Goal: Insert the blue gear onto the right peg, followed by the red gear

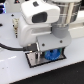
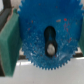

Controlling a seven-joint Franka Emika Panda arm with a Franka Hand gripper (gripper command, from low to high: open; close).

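Now the big blue gear sits over the plate

Down at the black-rimmed grey rectangular plate [image 1: 44, 56], the wide flat bright-blue toothed plastic gear [image 2: 47, 40] is low under the robot's gripper [image 1: 48, 47]. In the wrist view the gear fills the picture. A pale peg tip [image 2: 50, 48] shows inside its dark middle slot [image 2: 50, 38]. The gripper is still shut on the gear, with its green fingers at both edges.

I think the gear is light, hard and stiff. Its smooth plastic could slip. The outer rim looks like the best place to hold, though the thin teeth might bend or snag. The plate rests on a white bench [image 1: 15, 67]. I can read no words or labels anywhere.
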